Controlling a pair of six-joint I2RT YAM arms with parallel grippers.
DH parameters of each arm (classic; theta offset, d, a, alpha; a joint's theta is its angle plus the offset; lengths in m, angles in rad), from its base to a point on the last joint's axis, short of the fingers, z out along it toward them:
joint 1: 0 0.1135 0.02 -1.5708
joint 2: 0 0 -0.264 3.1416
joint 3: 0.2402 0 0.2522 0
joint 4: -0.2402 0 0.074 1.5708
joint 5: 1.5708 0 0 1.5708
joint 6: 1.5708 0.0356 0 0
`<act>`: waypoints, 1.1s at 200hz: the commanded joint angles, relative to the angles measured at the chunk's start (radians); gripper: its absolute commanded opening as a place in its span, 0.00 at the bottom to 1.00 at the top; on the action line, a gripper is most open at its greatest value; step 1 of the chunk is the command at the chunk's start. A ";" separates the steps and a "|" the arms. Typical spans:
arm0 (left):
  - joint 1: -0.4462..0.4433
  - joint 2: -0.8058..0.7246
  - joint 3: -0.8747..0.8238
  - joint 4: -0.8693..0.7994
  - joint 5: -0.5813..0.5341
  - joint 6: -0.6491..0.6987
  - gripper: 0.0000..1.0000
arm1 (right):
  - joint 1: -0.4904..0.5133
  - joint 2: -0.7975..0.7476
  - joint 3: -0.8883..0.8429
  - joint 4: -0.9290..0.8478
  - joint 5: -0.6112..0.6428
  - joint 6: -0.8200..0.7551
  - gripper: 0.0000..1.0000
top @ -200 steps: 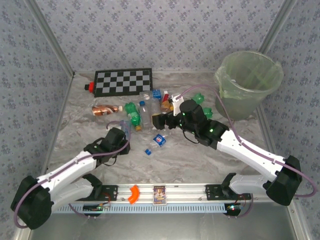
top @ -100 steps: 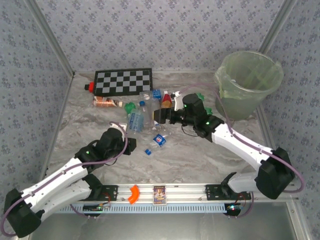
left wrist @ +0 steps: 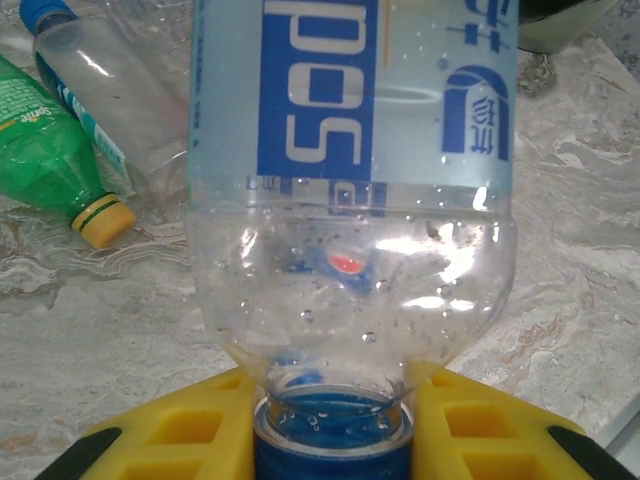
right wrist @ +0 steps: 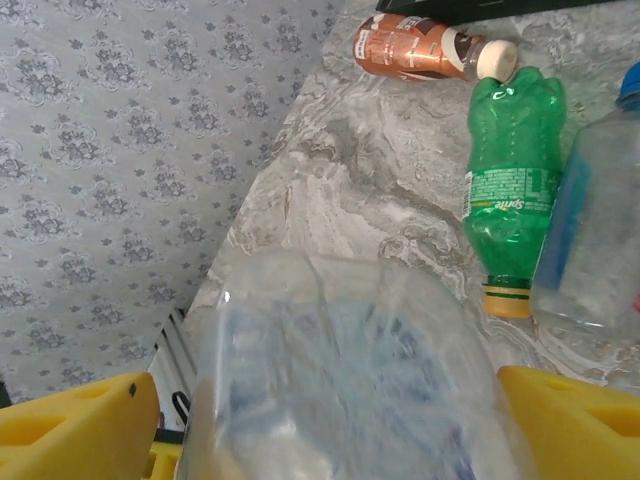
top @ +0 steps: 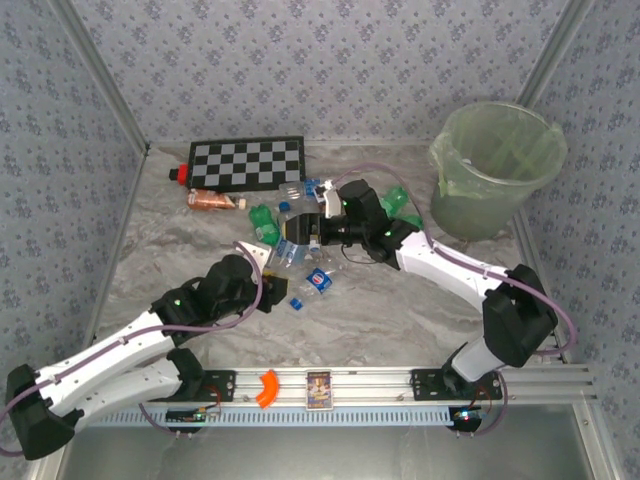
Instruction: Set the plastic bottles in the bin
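Bottle (left wrist: 350, 250), pinched at its cap by the left gripper (left wrist: 330, 435), may drop if freed before the right gripper's (right wrist: 330, 420) wide jaws squeeze it.

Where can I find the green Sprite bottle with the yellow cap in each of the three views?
Top external: green Sprite bottle left of centre, below the checkerboard.
Left wrist: upper left, cap toward lower right.
Right wrist: upper right, cap downward.
Shared landmark: clear blue-capped bottle beside it.
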 commanded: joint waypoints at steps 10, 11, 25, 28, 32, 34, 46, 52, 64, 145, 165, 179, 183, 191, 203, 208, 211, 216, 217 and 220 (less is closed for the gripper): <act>-0.015 -0.010 0.048 0.021 -0.030 0.022 0.20 | 0.004 0.040 0.047 0.059 -0.082 0.070 0.77; -0.015 -0.009 0.048 0.021 -0.030 0.023 0.20 | 0.004 0.040 0.047 0.059 -0.083 0.070 0.76; -0.018 -0.011 0.042 0.025 -0.039 0.025 0.20 | 0.005 0.044 0.053 0.055 -0.086 0.079 0.72; -0.018 -0.011 0.040 0.027 -0.041 0.025 0.20 | 0.005 0.044 0.053 0.055 -0.087 0.080 0.70; -0.017 -0.011 0.036 0.028 -0.044 0.025 0.20 | 0.006 0.043 0.054 0.055 -0.086 0.081 0.67; -0.017 -0.012 0.035 0.030 -0.047 0.025 0.20 | 0.007 0.041 0.055 0.055 -0.085 0.081 0.67; -0.017 -0.011 0.026 0.032 -0.054 0.025 0.20 | 0.012 0.038 0.059 0.055 -0.079 0.082 0.62; -0.018 -0.013 0.022 0.033 -0.055 0.025 0.20 | 0.013 0.037 0.061 0.053 -0.080 0.083 0.61; -0.017 -0.017 0.017 0.033 -0.058 0.022 0.21 | 0.016 0.039 0.072 0.049 -0.080 0.082 0.56; -0.017 -0.131 -0.006 -0.022 -0.158 -0.014 0.93 | -0.008 -0.012 0.123 -0.050 -0.015 0.040 0.51; -0.017 -0.186 -0.028 -0.022 -0.192 -0.031 1.00 | -0.049 -0.063 0.122 -0.097 0.016 0.023 0.51; -0.017 -0.220 -0.035 -0.032 -0.218 -0.040 1.00 | -0.084 -0.105 0.120 -0.141 0.045 0.005 0.51; -0.016 -0.227 -0.036 -0.038 -0.228 -0.043 1.00 | -0.094 -0.116 0.120 -0.153 0.057 -0.002 0.51; -0.016 -0.240 -0.035 -0.052 -0.249 -0.051 1.00 | -0.116 -0.145 0.122 -0.183 0.085 -0.016 0.51; -0.015 -0.254 -0.032 -0.069 -0.267 -0.056 1.00 | -0.150 -0.186 0.126 -0.224 0.125 -0.034 0.51; -0.016 -0.259 -0.032 -0.074 -0.272 -0.058 1.00 | -0.164 -0.201 0.131 -0.248 0.138 -0.035 0.51; -0.015 -0.262 -0.033 -0.075 -0.273 -0.058 1.00 | -0.174 -0.210 0.137 -0.264 0.152 -0.035 0.51; -0.016 -0.266 -0.033 -0.079 -0.275 -0.062 1.00 | -0.190 -0.225 0.148 -0.292 0.172 -0.035 0.51; -0.016 -0.267 -0.033 -0.079 -0.276 -0.062 1.00 | -0.193 -0.228 0.149 -0.295 0.174 -0.052 0.51; -0.016 -0.269 -0.034 -0.081 -0.276 -0.063 1.00 | -0.203 -0.235 0.159 -0.315 0.186 -0.070 0.51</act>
